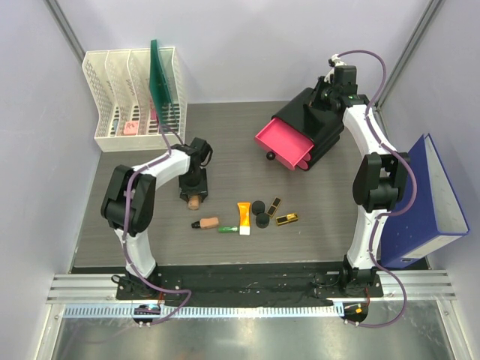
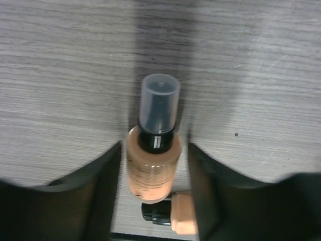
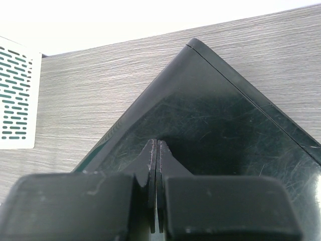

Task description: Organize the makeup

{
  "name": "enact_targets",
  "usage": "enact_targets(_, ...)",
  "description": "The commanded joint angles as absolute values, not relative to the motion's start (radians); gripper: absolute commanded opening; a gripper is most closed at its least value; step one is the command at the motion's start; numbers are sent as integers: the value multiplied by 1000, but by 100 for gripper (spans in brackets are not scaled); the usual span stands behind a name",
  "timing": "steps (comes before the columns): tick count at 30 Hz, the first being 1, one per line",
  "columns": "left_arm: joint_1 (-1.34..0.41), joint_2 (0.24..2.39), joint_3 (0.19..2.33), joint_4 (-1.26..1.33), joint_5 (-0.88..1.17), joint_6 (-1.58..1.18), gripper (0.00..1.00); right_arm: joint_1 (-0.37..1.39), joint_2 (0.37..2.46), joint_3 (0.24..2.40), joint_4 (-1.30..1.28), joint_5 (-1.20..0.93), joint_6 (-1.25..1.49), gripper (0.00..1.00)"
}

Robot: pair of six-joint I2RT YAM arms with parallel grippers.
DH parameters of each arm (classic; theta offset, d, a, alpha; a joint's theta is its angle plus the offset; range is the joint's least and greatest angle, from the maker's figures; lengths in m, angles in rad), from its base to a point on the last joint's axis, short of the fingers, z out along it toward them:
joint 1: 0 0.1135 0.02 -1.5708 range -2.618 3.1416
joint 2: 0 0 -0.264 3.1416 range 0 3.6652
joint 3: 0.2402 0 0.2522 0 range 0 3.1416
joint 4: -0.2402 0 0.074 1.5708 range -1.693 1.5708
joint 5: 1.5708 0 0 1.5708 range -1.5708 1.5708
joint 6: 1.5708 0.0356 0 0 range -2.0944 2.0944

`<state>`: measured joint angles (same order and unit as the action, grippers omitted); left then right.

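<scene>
A beige bottle (image 2: 152,168) with a dark neck and clear cap lies between the jaws of my left gripper (image 2: 154,150), which stand open with a narrow gap on each side. In the top view this gripper (image 1: 195,182) is over that bottle (image 1: 193,200). The second beige bottle (image 1: 207,223) lies just nearer (image 2: 183,213). The green tube (image 1: 227,229), orange tube (image 1: 244,217), two black compacts (image 1: 259,213) and two gold-black sticks (image 1: 280,213) lie in a cluster to the right. My right gripper (image 3: 157,143) is shut and empty over the black box (image 3: 215,120), far right (image 1: 328,90).
The black box (image 1: 319,124) has a pink drawer (image 1: 283,142) pulled out toward the middle. A white file rack (image 1: 127,97) with a green board (image 1: 161,75) and a pink block (image 1: 130,128) stands back left. A blue binder (image 1: 427,199) leans at the right.
</scene>
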<state>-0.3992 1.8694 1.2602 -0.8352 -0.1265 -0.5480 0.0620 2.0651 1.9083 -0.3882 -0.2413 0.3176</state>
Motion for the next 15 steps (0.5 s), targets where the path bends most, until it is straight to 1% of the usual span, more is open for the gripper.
enact_targets(1,-408,1875,1275,-811,-114,-546,46,61,2146,1844,-615,-230,301,1)
enact_targets(3,-419,1878,1290,-822,-109,-540,40,60,2146,1848,-615,-229,301,1)
enact_targets(5,-426,1876,1313,-842,-103,-534,30,60,2151,1850,-615,-226,301,1)
enact_targets(6,-436,1876,1324,-848,-100,-531,18,60,2149,1850,-615,-225,299,1)
enact_targets(7,-440,1878,1360,-856,-101,-534,0,60,2151,1850,-615,-224,301,1)
enact_targets(11,-465,1876,1460,-850,-55,-540,0,60,2155,1851,-615,-224,302,1)
enact_targets(13,-477,1890,1540,-825,-6,-541,0,60,2155,1853,-617,-225,304,1)
enact_targets(15,-485,1916,1598,-810,85,-549,0,58,2157,1852,-617,-225,304,1)
